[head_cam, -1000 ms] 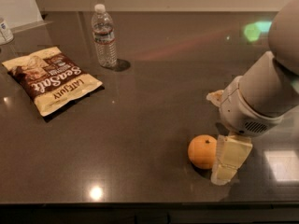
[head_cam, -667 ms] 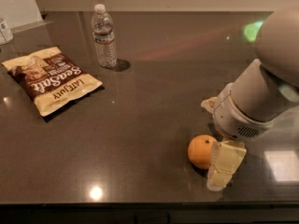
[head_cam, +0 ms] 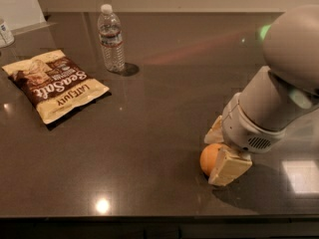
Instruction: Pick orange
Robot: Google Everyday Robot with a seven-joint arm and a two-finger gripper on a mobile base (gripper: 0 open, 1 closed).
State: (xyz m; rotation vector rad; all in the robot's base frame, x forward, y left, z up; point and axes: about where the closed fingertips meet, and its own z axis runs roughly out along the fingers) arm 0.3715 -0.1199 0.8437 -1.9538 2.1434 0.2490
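The orange [head_cam: 209,159] is a small round fruit resting on the dark countertop [head_cam: 149,133] at the front right. My gripper [head_cam: 222,149] reaches down from the right and is open around it. The near cream finger [head_cam: 228,167] stands in front of the orange's right side and covers part of it. The far finger [head_cam: 215,131] sits just behind the fruit. The orange still rests on the counter.
A brown and cream sea salt chip bag [head_cam: 55,84] lies flat at the left. A clear water bottle [head_cam: 111,39] stands upright at the back left. The counter's front edge [head_cam: 149,217] runs well below the orange. My bulky grey arm [head_cam: 284,83] fills the right side.
My arm has moved left and down, so the fingers now straddle the orange instead of standing to its right. The orange, bag and bottle have not moved.
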